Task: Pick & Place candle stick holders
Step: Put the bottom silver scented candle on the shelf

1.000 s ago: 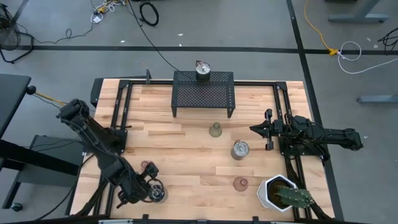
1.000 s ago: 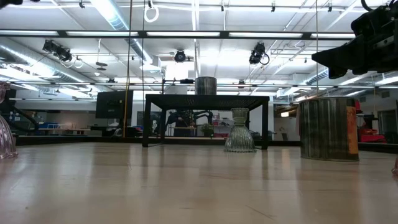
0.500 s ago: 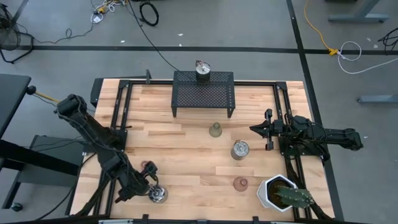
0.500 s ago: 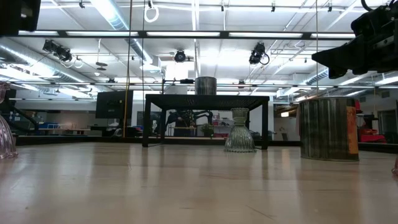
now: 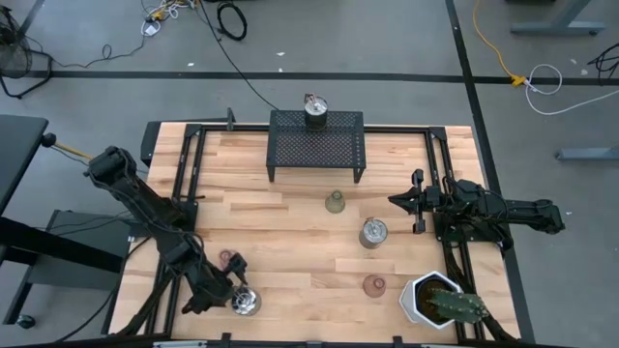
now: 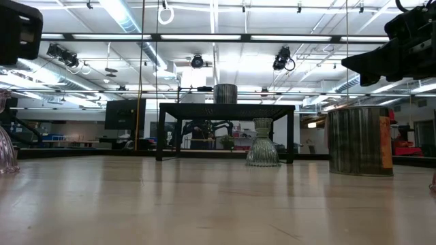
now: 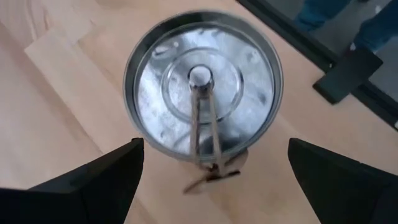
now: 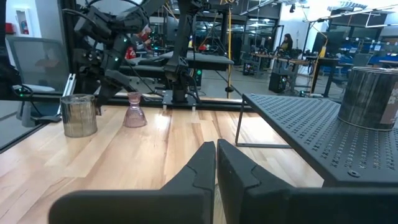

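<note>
Left tool (image 5: pixel 230 292) low in the lower left of the high view, fingers (image 7: pixel 93 180) spread wide apart, hovering just above a silvery holder (image 5: pixel 246 303) near the surface (image 5: pixel 290 251) front edge; nothing clamped. Pink glass cup (image 5: pixel 229 259) just beside that arm. Right tool (image 5: pixel 398 201) at right centre of the high view, fingers (image 8: pixel 199 168) pressed together, empty, parked by the surface's right rail. Second silvery holder (image 5: pixel 373 232) right of centre, olive-green cup (image 5: pixel 335 202) just above it in frame, second pink cup (image 5: pixel 373 285) lower down. Third silvery holder (image 5: pixel 315 110) on top of the black mesh rack (image 5: pixel 316 145) at upper centre. White pot with cactus (image 5: pixel 435 299) at lower right.
</note>
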### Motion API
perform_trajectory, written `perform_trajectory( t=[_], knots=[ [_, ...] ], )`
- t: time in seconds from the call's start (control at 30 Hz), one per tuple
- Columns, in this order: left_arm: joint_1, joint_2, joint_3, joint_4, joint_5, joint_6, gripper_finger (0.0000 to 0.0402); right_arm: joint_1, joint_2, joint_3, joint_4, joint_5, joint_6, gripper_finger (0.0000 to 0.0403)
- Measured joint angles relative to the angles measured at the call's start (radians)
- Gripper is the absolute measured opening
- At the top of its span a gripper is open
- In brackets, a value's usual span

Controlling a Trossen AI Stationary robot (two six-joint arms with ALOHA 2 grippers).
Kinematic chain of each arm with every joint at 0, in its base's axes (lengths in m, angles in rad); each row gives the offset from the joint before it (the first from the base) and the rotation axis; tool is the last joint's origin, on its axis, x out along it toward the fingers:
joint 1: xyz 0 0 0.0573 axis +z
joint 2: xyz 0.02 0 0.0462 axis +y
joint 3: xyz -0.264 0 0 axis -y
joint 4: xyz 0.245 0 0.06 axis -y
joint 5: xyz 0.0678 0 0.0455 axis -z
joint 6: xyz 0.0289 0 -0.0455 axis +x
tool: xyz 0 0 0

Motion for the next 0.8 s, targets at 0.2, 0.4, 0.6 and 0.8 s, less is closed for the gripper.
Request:
perform_trajectory(
  t=[0.2,0.4,0.6,0.8],
  knots=[
    [0.000,0.000,-0.045,0.082,0.000,-0.023,0.0399,0.000,0.000,0.000,0.000,0.000,0.000,0.0020],
    [0.000,0.001,-0.073,0.127,0.000,-0.049,0.0399,0.000,0.000,0.000,0.000,0.000,0.000,0.0020],
    [0.000,0.001,-0.088,0.178,-0.016,-0.042,0.0399,0.000,0.000,0.000,0.000,0.000,0.000,0.0020],
    [0.000,0.001,-0.089,0.238,-0.016,-0.031,0.0399,0.000,0.000,0.000,0.000,0.000,0.000,0.0020]
  ],
)
